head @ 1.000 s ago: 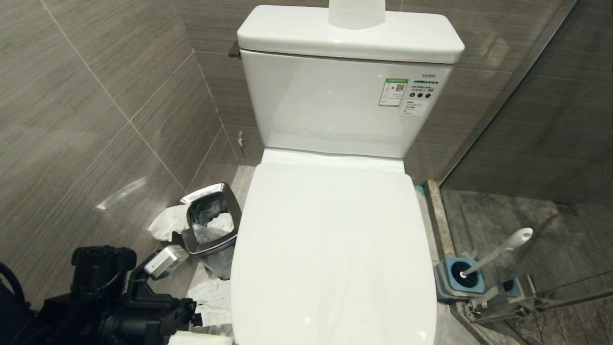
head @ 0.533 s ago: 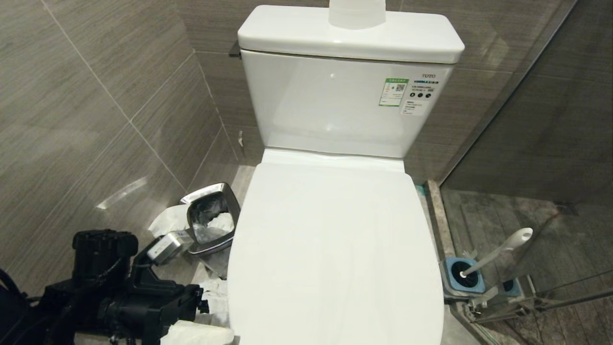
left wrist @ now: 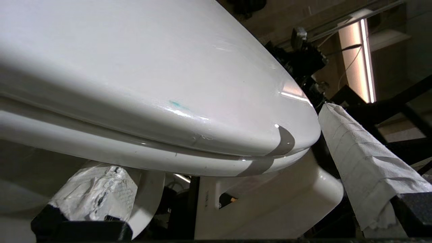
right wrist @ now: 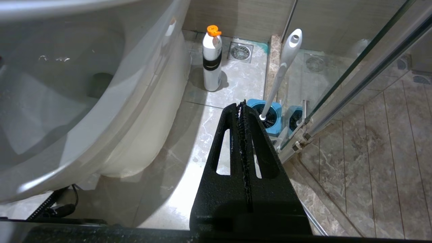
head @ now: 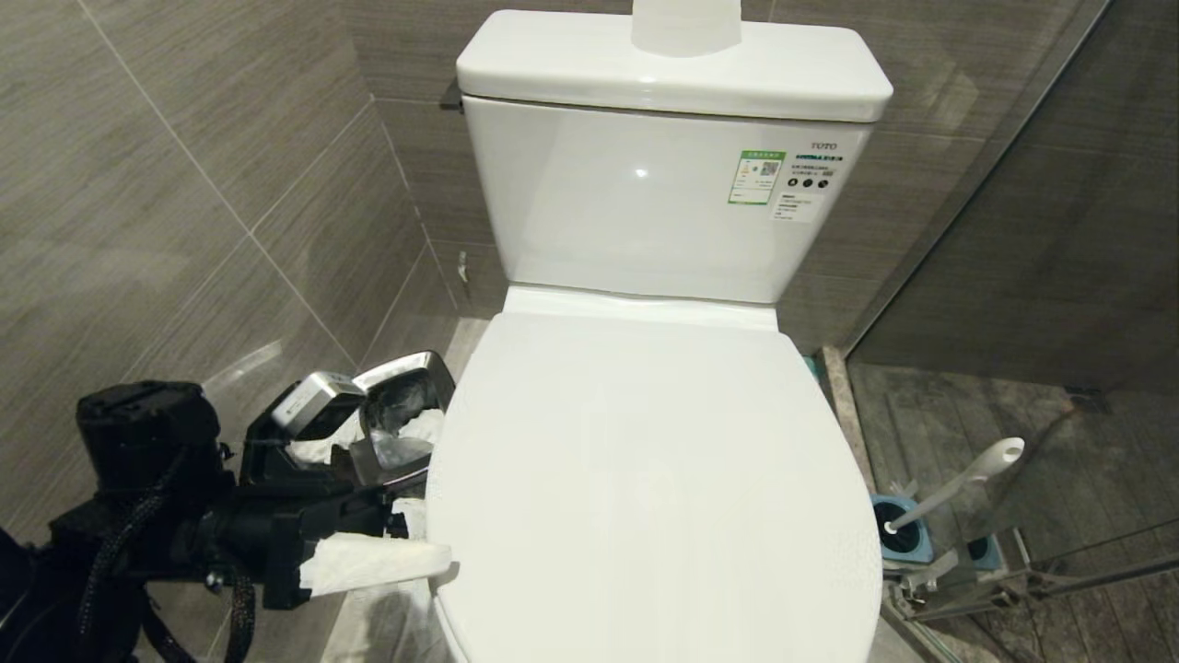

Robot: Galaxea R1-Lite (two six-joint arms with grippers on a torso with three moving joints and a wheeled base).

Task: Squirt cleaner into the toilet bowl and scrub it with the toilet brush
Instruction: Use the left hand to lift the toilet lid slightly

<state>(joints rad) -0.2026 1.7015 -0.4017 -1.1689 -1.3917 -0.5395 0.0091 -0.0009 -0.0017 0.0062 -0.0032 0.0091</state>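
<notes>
Grey-tiled wall behind white cistern (head: 663,184) — lettered TOTO, green-bordered label (head: 757,177).

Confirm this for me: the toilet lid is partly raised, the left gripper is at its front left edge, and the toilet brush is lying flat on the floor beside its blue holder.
One detail is wrong. The toilet brush is not lying on the floor; it stands tilted in its blue holder, as the right wrist view shows. The rest holds: the toilet lid is partly raised and the left gripper, fingers wrapped in paper, is at its front left edge.
</notes>
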